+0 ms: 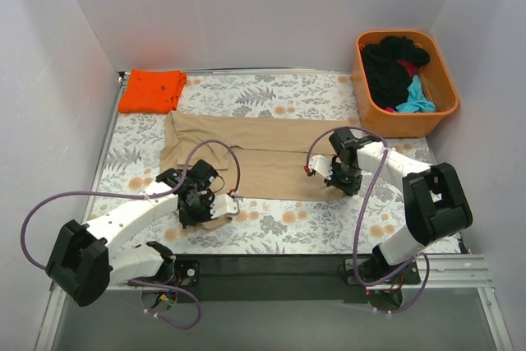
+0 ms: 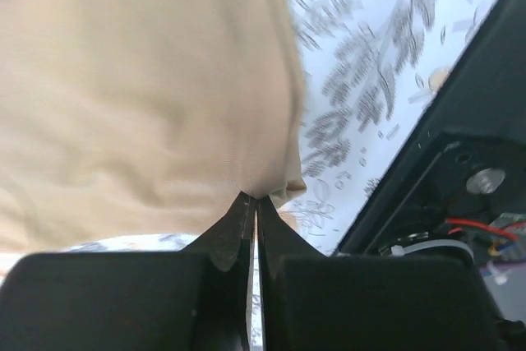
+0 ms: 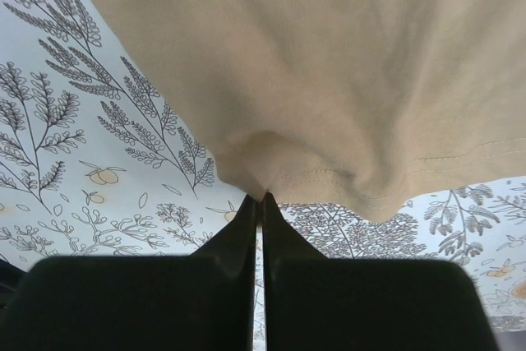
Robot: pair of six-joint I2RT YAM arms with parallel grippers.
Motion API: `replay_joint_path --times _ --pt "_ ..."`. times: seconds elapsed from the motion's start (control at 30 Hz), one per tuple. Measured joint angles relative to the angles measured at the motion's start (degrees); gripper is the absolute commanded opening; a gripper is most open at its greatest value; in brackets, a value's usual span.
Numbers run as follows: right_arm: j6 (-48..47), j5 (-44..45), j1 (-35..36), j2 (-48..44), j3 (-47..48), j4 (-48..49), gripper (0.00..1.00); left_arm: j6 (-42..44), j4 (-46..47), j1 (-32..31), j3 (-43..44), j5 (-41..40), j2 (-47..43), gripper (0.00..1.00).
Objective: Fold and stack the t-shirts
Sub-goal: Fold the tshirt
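- The step in hand seems to be a fold of the tan t-shirt, which lies spread across the middle of the table, with its near edge held at two places.
- The left gripper has its fingers pressed together on a corner of the tan cloth. In the left wrist view only a very thin line shows between them, and the cloth hangs from the tips.
- The right gripper is closed in the same way on the hem. The stitched edge bunches into a small pucker just above the fingertips.
- To do the fold well, both arms should probably lift together and to the same height, so that the edge between them stays straight and does not sag or twist.
- They should then carry the edge toward the far side and lay it flat before they let go. A pull that is too strong may drag the whole shirt over the patterned cloth.
- The left arm reaches forward and to the right from its base, low over the table. The right arm bends back toward the left, with its wrist low at the near right part of the shirt.
- A folded orange t-shirt lies at the far left corner. Black, teal and red shirts wait in the orange tub at the far right.
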Motion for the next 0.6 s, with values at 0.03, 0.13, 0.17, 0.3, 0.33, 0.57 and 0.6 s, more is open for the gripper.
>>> replay_joint_path --times 0.03,0.13,0.17,0.3,0.33,0.57,0.6 --pt "0.0 -0.4 0.0 -0.1 0.5 -0.2 0.01 -0.7 -0.4 0.3 2.0 0.7 -0.4 0.0" --pt "0.1 -1.2 0.0 -1.2 1.7 -0.3 0.01 -2.5 -0.3 2.0 7.3 2.1 -1.4 0.0" --pt "0.1 -1.5 -0.2 -2.0 2.1 -0.6 0.01 -2.8 -0.6 2.8 8.5 2.4 -1.6 0.0" --pt "0.1 -2.2 -0.6 -5.6 2.9 -1.5 0.01 -3.4 -2.9 7.0 12.4 3.7 -2.7 0.0" --pt "0.1 -2.2 -0.6 -6.4 2.9 -1.8 0.01 -3.5 -3.7 7.6 12.8 3.8 -3.4 0.0" --pt "-0.1 -2.0 -1.0 -12.5 0.0 -3.2 0.01 -3.5 -12.9 7.8 12.5 6.3 -11.7 0.0" --pt "-0.2 -2.0 -1.0 -13.4 -0.8 -3.5 0.01 -3.5 -13.8 7.8 12.5 6.7 -12.6 0.0"
